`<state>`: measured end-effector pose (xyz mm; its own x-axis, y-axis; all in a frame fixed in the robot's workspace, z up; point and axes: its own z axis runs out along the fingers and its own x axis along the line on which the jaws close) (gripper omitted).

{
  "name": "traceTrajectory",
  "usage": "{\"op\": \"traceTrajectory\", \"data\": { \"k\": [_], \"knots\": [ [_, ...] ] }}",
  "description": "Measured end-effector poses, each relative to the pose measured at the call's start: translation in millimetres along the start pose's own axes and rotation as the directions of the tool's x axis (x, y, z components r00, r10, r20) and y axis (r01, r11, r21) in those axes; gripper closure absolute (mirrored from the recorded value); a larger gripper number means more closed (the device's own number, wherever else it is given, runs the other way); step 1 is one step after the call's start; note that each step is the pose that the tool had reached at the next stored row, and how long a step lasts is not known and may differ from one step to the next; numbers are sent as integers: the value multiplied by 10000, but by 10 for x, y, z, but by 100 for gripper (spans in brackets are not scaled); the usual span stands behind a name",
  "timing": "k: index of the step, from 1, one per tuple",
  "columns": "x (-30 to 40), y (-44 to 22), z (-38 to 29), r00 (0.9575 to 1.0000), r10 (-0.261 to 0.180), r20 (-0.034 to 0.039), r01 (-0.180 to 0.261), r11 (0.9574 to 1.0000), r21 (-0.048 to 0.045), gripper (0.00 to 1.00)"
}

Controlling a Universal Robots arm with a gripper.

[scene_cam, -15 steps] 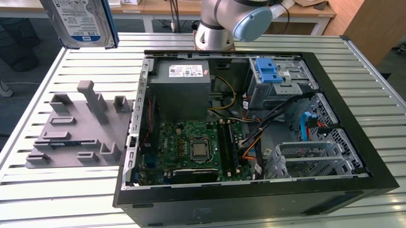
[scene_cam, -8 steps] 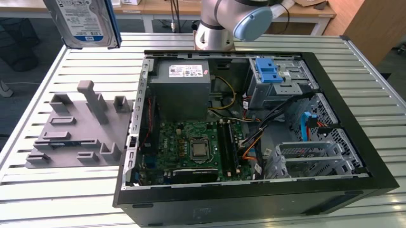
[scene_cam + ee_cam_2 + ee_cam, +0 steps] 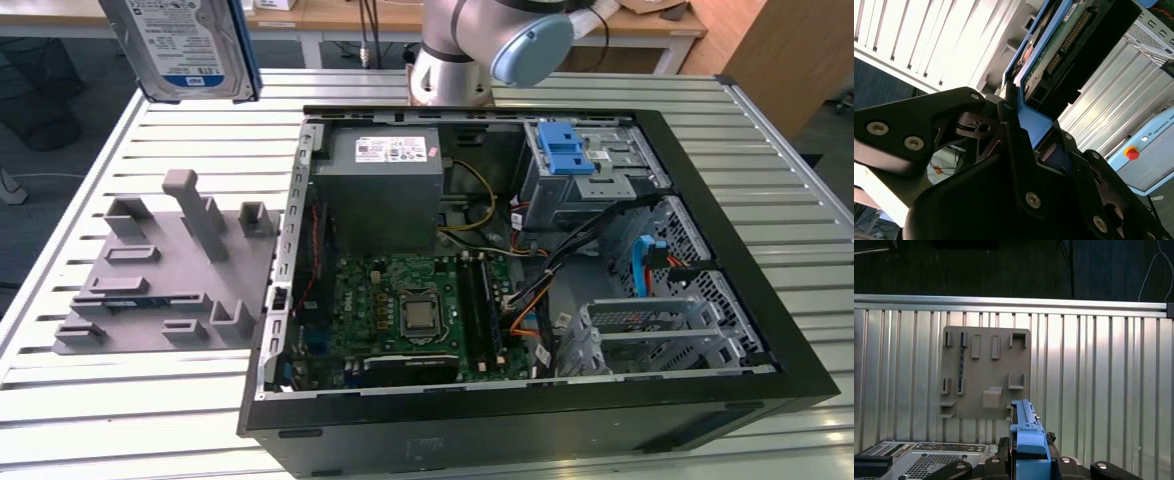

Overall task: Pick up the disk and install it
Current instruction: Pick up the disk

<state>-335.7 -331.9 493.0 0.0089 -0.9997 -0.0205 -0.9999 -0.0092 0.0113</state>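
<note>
Tabletop [image 3: 134,390] of pale metal slats fills most of the exterior view, in a workshop with dark floor [image 3: 40,100] at that view's left and wooden desks [image 3: 347,15] along the back.

At the exterior view's left, a grey fixture plate [image 3: 160,280] with upright pegs and slots lies flat on the slats. High above it, at the upper left corner of that view, the disk [image 3: 187,45] hangs in the air well clear of the table. It is upright, its silver face and white-and-blue label turned to the camera, with a blue carrier along its edge.

Toward the middle stands an open black computer case [image 3: 747,330], lying on its side. Inside it are a grey power supply box [image 3: 387,190], a green motherboard [image 3: 414,310] and, further to the exterior view's right, a grey drive cage with a blue handle [image 3: 574,160]. Behind the case rises the silver arm [image 3: 494,40]. A wooden panel [image 3: 774,50] stands at the far right.

In the second wrist view the gripper [image 3: 1034,125] is clamped on the disk [image 3: 1064,35]. Its black fingers [image 3: 1009,130] press against the blue carrier from both sides, and the drive's green circuit board faces the camera. A blue-edged teach pendant with a red button [image 3: 1131,153] shows behind.

In the first wrist view the carrier's blue edge [image 3: 1026,425] stands in the gripper [image 3: 1029,460], with the fixture plate [image 3: 986,372] and the slatted table [image 3: 1094,365] far beneath.
</note>
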Motion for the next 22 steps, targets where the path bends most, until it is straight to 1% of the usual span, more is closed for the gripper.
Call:
{"op": "traceTrajectory", "data": {
  "k": [10,20,22],
  "knots": [
    [1,-89,-1,10000,0,0,0,10000,0,64],
    [2,-210,-2,10000,0,1,0,10000,0,64],
    [2,-223,-2,10000,0,0,0,10000,1,64]
  ]
}}
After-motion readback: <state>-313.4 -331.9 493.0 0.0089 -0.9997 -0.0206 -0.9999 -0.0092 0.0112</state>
